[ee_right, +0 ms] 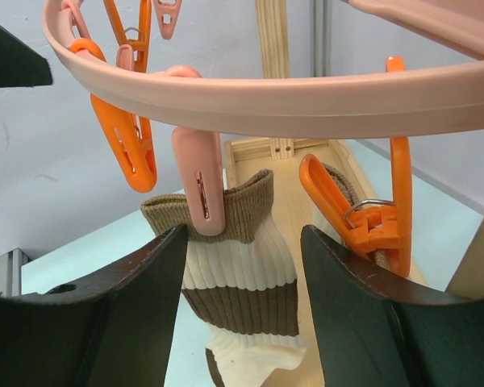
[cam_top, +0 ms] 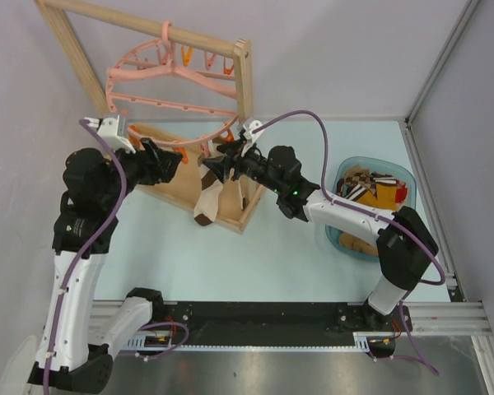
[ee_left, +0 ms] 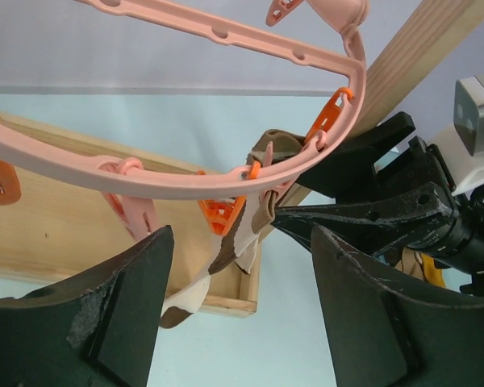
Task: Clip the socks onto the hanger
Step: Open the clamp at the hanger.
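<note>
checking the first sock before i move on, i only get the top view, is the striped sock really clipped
Observer: Yes. The right wrist view shows a pink clip biting the brown cuff of the striped sock.
Operator: right fingers holding anything
Observer: No, the right fingers are open, the sock showing between them, ungripped.
Operator: and the left
Observer: The left fingers are open too, below the hanger ring, gripping nothing.
</note>
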